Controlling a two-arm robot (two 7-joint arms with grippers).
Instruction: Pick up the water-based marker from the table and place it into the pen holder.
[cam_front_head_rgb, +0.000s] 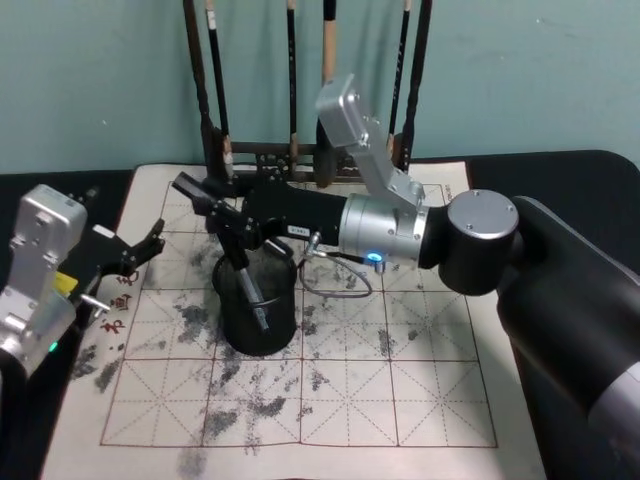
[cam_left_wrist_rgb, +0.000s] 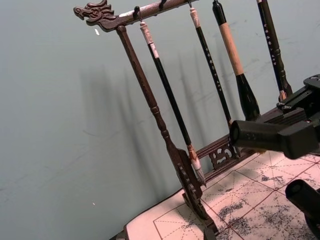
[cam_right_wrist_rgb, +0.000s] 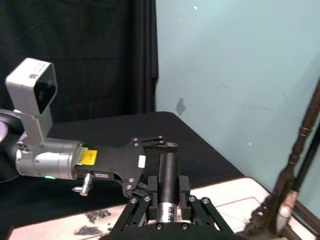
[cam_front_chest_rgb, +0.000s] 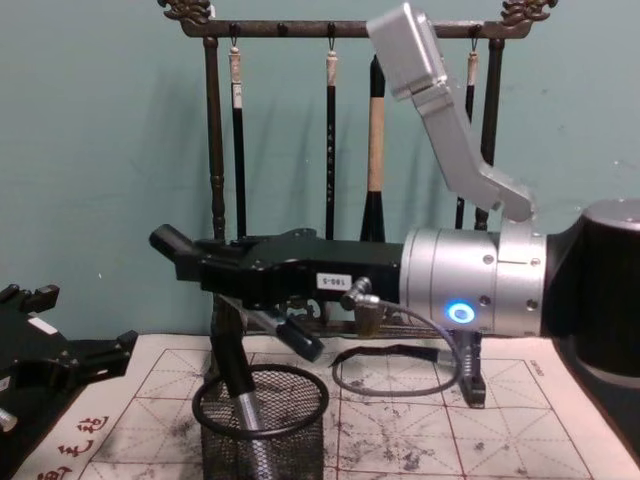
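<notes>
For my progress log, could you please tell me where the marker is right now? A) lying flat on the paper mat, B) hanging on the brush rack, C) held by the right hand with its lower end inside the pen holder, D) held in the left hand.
C: the right hand grips the marker, whose lower end sits inside the pen holder.

Red Chinese characters, too small to read, mark the near-left edge of the gridded paper (cam_front_head_rgb: 300, 390); labels on the left arm are illegible.
</notes>
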